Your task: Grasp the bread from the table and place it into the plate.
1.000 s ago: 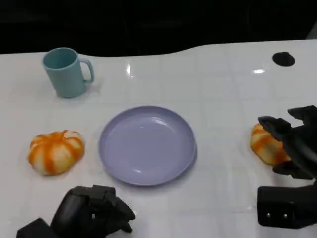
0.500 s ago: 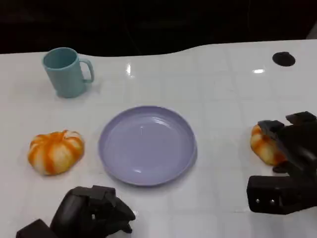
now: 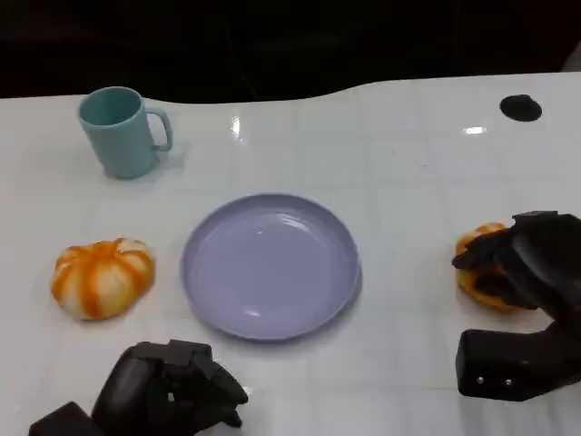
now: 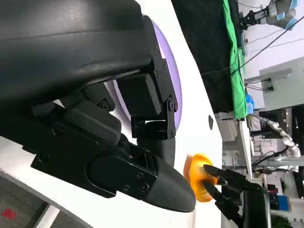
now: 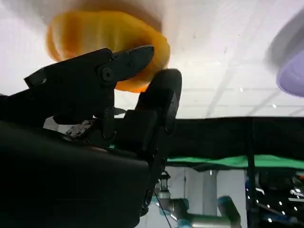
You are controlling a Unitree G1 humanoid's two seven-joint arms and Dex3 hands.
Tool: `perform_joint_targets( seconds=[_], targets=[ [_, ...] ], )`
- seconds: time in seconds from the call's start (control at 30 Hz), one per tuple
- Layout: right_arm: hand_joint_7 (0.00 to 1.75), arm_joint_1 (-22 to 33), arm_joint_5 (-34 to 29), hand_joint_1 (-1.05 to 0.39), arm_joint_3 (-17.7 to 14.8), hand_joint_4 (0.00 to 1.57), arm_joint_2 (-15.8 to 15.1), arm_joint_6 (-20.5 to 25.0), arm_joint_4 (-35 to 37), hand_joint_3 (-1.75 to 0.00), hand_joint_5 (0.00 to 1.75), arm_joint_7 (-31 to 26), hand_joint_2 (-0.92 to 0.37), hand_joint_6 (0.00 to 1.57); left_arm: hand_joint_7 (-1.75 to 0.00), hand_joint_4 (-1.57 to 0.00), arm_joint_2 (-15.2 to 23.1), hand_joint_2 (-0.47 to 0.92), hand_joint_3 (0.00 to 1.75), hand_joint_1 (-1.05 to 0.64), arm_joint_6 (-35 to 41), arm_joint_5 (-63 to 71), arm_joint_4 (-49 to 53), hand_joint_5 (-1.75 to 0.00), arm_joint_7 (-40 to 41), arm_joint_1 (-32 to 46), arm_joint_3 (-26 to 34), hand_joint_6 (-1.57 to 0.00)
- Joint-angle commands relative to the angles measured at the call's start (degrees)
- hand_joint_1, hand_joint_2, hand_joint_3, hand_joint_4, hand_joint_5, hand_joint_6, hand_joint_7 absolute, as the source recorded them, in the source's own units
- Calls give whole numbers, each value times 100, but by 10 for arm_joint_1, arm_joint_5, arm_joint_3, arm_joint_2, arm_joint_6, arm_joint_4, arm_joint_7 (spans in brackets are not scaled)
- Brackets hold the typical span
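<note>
Two orange-and-white striped breads lie on the white table. One bread [image 3: 102,277] sits left of the empty lilac plate [image 3: 270,265]. The other bread [image 3: 474,245] lies right of the plate, and my right hand [image 3: 526,268] is closing at it, black fingers over its top and near side. In the right wrist view the fingers [image 5: 118,71] close in front of that bread [image 5: 95,33]. The left wrist view shows this bread [image 4: 197,178] at the right hand's fingertips beyond the plate [image 4: 175,90]. My left hand [image 3: 168,391] rests at the table's front, fingers curled in on nothing.
A teal mug [image 3: 121,132] stands at the back left, handle to the right. A small black round spot [image 3: 519,107] marks the table at the back right. Beyond the table's far edge all is dark.
My right hand is closing its fingers at the right bread, which now shows less than before. The left hand, the plate and the left bread have not moved.
</note>
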Motion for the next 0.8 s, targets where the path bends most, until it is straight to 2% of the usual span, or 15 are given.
perform_joint_targets(
  seconds=[0.03, 0.1, 0.2, 0.37, 0.53, 0.57, 0.6, 0.63, 0.7, 0.8],
  targets=[
    [70, 9, 5, 6, 0, 93, -12, -9, 7, -2, 169, -24, -81, 126, -68, -120, 8, 91, 1, -105, -5, 2, -9, -102, 8, 9, 4, -130],
    [101, 9, 7, 7, -1, 93, -10, -19, 12, -2, 172, -42, -80, 112, -67, -120, 8, 92, 1, -105, -8, 4, -8, -102, 9, 10, 3, -130],
    [122, 10, 13, 6, -3, 93, -10, -30, 13, -5, 174, -50, -79, 101, -67, -119, 6, 92, 1, -105, -8, 4, -11, -101, 8, 11, 3, -129],
    [127, 7, 11, 9, -1, 94, -13, -46, 21, -6, 174, -74, -74, 99, -68, -119, 4, 91, 0, -105, -4, 0, -16, -101, 6, 13, 1, -129],
    [126, 8, 23, 9, -6, 95, -14, -66, 14, -12, 173, -84, -74, 99, -68, -119, 3, 91, 0, -105, -2, -7, -12, -101, 0, 12, 2, -129],
    [115, 8, 24, 10, -7, 99, -14, -75, 12, -30, 170, -93, -64, 104, -68, -119, 3, 90, 0, -105, -1, -6, -12, -101, 1, 13, 3, -129],
    [108, 8, 25, 11, -7, 102, -14, -81, 11, -72, 167, -98, -43, 109, -68, -119, 4, 90, 0, -105, -1, -3, -12, -101, 4, 13, 2, -130],
    [106, 9, 27, 11, -8, 103, -13, -85, 5, -93, 166, -100, -32, 111, -68, -119, 4, 90, 1, -105, -1, -3, -12, -101, 5, 13, 2, -130],
    [107, 13, 34, 12, -10, 104, -13, -94, -11, -117, 166, -96, -20, 112, -68, -119, 4, 90, 1, -105, -1, -2, -14, -101, 5, 14, 2, -130],
    [120, 17, 42, 14, -13, 106, -14, -118, -30, -129, 167, -101, -11, 107, -68, -119, 4, 90, 0, -105, 2, -1, -15, -101, 6, 14, 1, -130]
  ],
)
